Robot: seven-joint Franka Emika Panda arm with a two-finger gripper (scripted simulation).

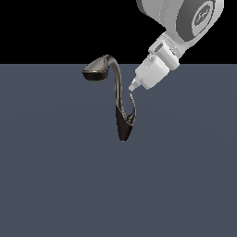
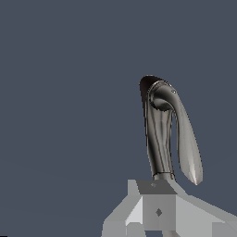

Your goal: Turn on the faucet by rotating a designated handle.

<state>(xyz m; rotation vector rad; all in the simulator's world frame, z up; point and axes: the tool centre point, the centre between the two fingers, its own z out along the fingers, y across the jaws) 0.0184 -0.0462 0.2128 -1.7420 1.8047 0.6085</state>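
Observation:
The faucet [image 1: 121,121] is dark and glossy. It stands on a pointed base, and its slim neck curves up to an oval spout head [image 1: 97,69] on the exterior view's left. The handle [image 1: 133,109], a thin curved lever with a pale tip, rises from the base on the exterior view's right. My gripper [image 1: 133,86] is shut and empty, with its tip just above the handle's tip; I cannot tell if they touch. In the wrist view the gripper [image 2: 157,203] sits at the frame edge. The neck [image 2: 159,139] runs behind the gripper. The flat handle [image 2: 187,148] ends beside it.
A plain grey-blue floor [image 1: 55,185] surrounds the faucet in both views. The white arm [image 1: 185,18] comes down from the exterior view's upper right.

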